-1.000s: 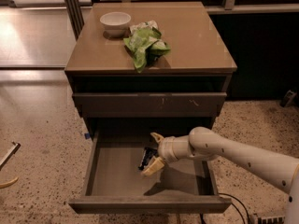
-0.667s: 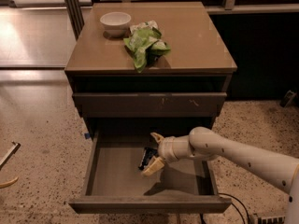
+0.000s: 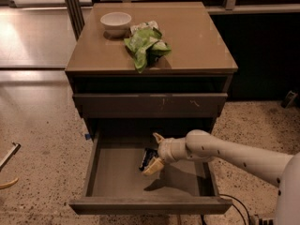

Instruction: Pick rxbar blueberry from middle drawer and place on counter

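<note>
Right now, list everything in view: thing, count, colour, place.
counter: 1, tan-brown, cabinet top.
bowl: 1, white, counter's back left.
snack bags: count unclear, green, bunched beside the bowl.
upper drawer: 1, grey-brown, scuffed front, shut under the counter.
middle drawer: 1, grey-brown, pulled open below it.
rxbar: 1, dark blue-black, inside the middle drawer, at the gripper.
cable: 1, dark, floor at bottom right.
arm: 1, white, reaching in from the right.
gripper: 1, pale, inside the middle drawer by the rxbar.

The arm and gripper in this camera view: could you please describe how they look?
The arm is a smooth, rounded off-white tube with a bulbous joint near the wrist and small dark dots along it. The gripper, inside the open drawer, is cream-tan. A dark cable lies on the floor below.
</note>
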`<action>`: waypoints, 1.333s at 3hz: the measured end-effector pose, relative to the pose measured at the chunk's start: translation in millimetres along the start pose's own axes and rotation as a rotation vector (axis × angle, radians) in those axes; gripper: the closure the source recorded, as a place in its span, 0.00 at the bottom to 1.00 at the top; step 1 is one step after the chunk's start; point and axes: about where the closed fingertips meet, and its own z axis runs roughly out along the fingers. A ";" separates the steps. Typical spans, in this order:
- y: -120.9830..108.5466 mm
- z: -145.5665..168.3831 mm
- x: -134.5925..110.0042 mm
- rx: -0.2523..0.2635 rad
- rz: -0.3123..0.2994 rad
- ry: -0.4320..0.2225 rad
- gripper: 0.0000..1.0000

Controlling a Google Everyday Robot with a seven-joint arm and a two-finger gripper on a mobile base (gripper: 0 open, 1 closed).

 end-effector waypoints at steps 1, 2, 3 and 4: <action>-14.1 16.3 19.7 0.009 -0.017 0.024 0.00; -25.4 29.6 35.1 0.010 -0.035 0.033 0.00; -31.2 39.8 46.9 0.013 -0.048 0.053 0.00; -31.7 49.7 59.2 0.014 -0.045 0.082 0.00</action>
